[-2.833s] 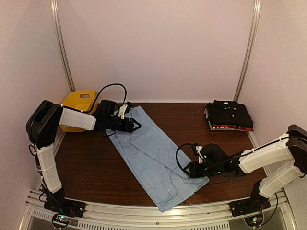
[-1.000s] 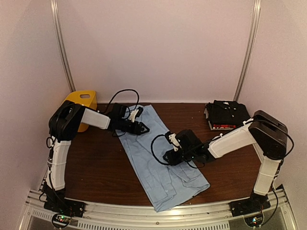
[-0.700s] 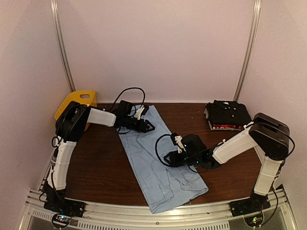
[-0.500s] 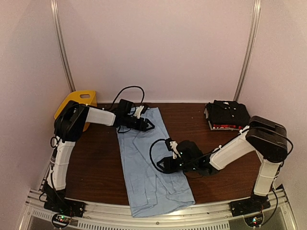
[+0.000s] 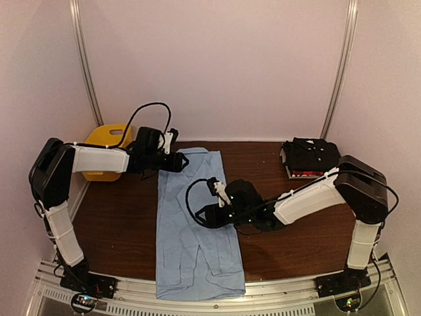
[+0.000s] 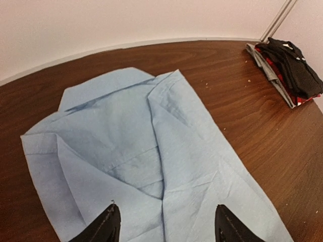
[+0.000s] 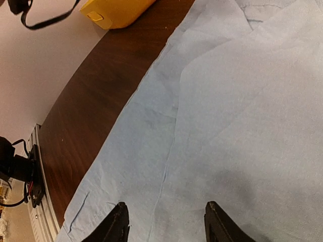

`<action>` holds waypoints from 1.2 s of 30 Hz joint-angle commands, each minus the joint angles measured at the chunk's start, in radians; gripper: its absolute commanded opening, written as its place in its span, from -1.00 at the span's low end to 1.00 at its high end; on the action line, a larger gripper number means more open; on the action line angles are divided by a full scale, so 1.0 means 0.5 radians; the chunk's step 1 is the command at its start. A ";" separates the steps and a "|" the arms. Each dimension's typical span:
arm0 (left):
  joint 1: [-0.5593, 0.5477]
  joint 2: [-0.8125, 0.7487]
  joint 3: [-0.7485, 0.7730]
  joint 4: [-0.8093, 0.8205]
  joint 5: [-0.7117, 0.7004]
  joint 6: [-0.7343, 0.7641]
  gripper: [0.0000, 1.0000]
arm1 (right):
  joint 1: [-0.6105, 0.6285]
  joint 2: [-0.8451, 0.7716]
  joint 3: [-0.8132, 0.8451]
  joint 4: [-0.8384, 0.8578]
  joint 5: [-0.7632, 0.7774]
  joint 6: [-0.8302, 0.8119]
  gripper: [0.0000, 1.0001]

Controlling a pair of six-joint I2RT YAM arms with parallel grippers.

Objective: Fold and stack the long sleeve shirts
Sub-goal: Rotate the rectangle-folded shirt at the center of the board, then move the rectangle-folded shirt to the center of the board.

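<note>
The left end effector [image 5: 174,162] hovers released over the far end of the light blue shirt [image 5: 187,243]. The shirt lies as a long strip on the tabletop [image 5: 118,224], and its crosswise folds and stacking are not yet done. The right end effector [image 5: 204,214] hangs released above its middle. Far right, the black shirt [image 5: 314,155] tops a folded stack.

Four shirts [image 5: 191,237], one yellow basket [image 5: 102,137]

Dim, warm, even light; soft grainy frames, perhaps slight curvature at wrist-view edges
</note>
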 commanded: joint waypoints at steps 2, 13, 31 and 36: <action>0.025 -0.001 -0.190 -0.096 -0.137 -0.081 0.29 | -0.184 0.053 0.246 -0.113 0.036 -0.171 0.05; 0.026 -0.018 -0.447 0.009 0.025 -0.230 0.22 | -0.542 0.640 0.914 -0.287 -0.333 -0.226 0.01; 0.023 0.458 -0.053 -0.047 0.302 -0.128 0.16 | -0.770 0.655 0.752 -0.388 -0.059 0.046 -0.11; 0.023 0.635 0.241 -0.105 0.359 -0.109 0.16 | -0.856 0.629 0.767 -0.435 -0.069 0.013 -0.11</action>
